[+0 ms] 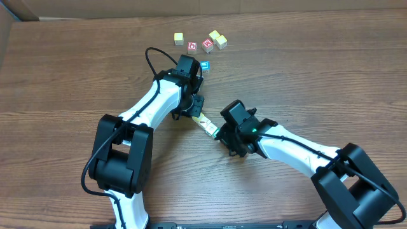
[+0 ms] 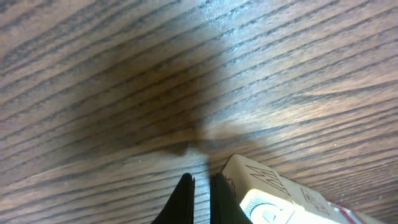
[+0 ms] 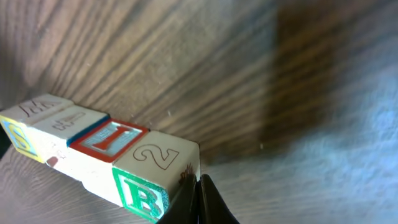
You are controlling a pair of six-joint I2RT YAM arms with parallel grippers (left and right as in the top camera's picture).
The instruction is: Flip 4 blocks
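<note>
Several blocks [image 1: 205,124] lie end to end in a short row at the table's middle, between my two grippers. In the right wrist view the nearest block [image 3: 155,163] shows a "2" on top and a green "B" on its side. Beyond it come a red-framed one [image 3: 109,135], a blue-edged one [image 3: 68,119] and an "M" one [image 3: 37,107]. My right gripper [image 3: 198,182] is shut, tips against the "2" block's end face. My left gripper [image 2: 202,182] is shut, its right finger [image 2: 219,190] beside the "M" block [image 2: 264,180] at the row's other end.
Loose cubes lie at the back: a yellow one [image 1: 179,39], two red-printed ones [image 1: 192,46] [image 1: 207,44], two more yellow ones [image 1: 220,42], and a blue-printed cube [image 1: 205,65] by the left arm's wrist. Both arms reach in from the front edge.
</note>
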